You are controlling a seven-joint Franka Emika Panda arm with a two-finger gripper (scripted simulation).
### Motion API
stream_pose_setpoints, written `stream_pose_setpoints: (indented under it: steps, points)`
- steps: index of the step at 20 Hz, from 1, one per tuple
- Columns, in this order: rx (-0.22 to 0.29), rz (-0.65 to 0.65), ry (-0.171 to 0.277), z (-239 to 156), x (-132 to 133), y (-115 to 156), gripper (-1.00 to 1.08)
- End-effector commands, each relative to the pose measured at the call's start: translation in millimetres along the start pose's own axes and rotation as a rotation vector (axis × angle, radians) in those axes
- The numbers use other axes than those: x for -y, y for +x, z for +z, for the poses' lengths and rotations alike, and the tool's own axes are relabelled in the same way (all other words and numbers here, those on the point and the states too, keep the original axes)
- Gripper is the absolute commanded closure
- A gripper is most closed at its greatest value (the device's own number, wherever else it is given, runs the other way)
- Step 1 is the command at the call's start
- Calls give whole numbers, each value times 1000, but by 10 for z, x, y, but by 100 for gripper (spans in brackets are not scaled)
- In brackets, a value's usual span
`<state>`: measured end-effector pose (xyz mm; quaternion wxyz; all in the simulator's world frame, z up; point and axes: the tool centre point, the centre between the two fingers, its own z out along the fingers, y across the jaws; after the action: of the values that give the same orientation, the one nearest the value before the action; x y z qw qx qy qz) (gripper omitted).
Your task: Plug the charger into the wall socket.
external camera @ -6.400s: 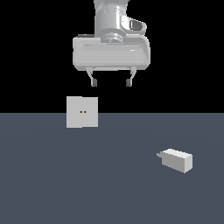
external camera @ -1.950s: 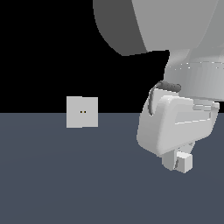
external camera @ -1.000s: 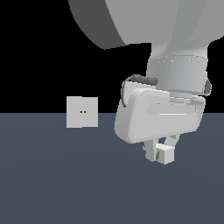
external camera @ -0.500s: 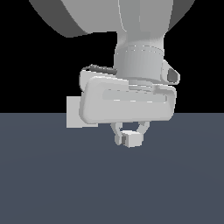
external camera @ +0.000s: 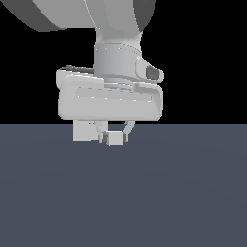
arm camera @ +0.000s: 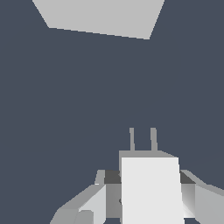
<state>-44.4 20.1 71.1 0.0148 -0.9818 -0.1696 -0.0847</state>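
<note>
My gripper (external camera: 115, 138) is shut on the charger (external camera: 115, 139), a small pale block held between the two fingers just above the dark grey floor. In the wrist view the charger (arm camera: 150, 188) fills the space between the fingers and its two short prongs (arm camera: 142, 139) point toward the wall socket (arm camera: 99, 16), with a wide gap of floor between them. In the exterior view the wall socket (external camera: 83, 131) is a pale square plate mostly hidden behind my hand, just to the exterior view's left of the charger. Its holes are barely visible.
The dark grey floor (external camera: 183, 193) spreads around the gripper. The large arm body (external camera: 111, 96) blocks much of the exterior view above the floor line.
The gripper went from open high above the floor to shut on the charger, lifted it off the floor and carried it toward the exterior view's left, up in front of the wall socket.
</note>
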Motion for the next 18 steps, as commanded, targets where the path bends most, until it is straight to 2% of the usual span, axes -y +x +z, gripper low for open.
stream_pose_setpoints:
  steps: [1, 10, 18]
  points:
    - [0, 29, -5, -42, 100, 123, 108]
    - [2, 106, -19, -146, 351, 483, 108]
    - [3, 138, -25, -186, 441, 642, 108]
